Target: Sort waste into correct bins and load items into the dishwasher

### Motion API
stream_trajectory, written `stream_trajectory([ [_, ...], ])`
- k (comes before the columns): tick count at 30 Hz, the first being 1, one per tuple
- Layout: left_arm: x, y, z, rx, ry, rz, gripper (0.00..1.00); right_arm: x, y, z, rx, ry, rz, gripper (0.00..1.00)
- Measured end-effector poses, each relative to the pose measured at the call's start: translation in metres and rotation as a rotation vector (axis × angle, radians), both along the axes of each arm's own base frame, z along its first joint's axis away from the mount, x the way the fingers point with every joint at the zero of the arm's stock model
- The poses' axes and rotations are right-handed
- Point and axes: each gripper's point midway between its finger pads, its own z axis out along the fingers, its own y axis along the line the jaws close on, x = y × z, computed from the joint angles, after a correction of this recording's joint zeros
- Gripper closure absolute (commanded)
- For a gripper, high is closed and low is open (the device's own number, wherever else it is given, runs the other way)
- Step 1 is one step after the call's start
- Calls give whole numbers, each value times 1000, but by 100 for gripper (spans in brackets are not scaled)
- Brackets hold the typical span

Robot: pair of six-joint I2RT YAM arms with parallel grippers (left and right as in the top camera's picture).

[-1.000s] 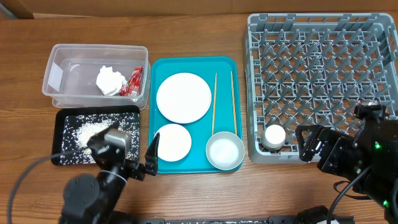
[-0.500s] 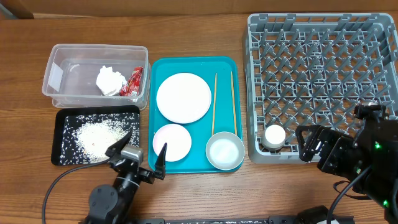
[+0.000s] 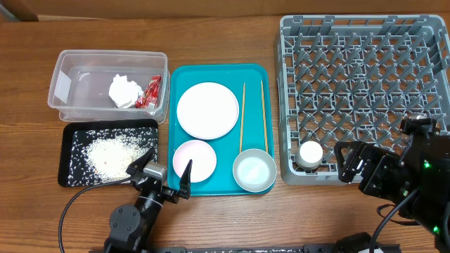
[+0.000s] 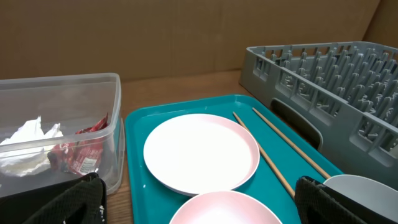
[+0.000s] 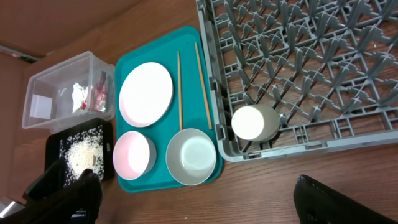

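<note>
Tabletop (image 3: 232,221) of wood (brown), cardboard backdrop (image 4: 186,31) behind

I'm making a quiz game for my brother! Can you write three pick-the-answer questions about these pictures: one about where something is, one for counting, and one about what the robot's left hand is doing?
1. Where is the small white cup?
A) in the grey dish rack
B) on the round plate
C) on the bare table

2. How many chopsticks lie on the teal tray?
A) one
B) two
C) four

3. What is the left gripper doing?
A) open, holding nothing
B) shut on the pink bowl
C) shut on a chopstick

Answers:
1 A, the cup sits inside a corner of the rack.
2 B, two thin sticks lie side by side on the tray.
3 A, its fingers are spread wide and grip nothing.
</note>
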Motion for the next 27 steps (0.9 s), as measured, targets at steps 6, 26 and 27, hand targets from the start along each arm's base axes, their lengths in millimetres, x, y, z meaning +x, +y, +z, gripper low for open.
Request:
stream_trajectory([
  [6, 0, 0, 0, 0, 0, 0, 0, 0, 0, 0, 0, 0, 0, 0],
  [26, 0, 0, 0, -1, -1, 0, 0, 29, 66, -53, 162, 200, 179, 0],
  [27, 0, 0, 0, 0, 0, 0, 0, 29, 72, -71, 151, 266, 190, 0],
])
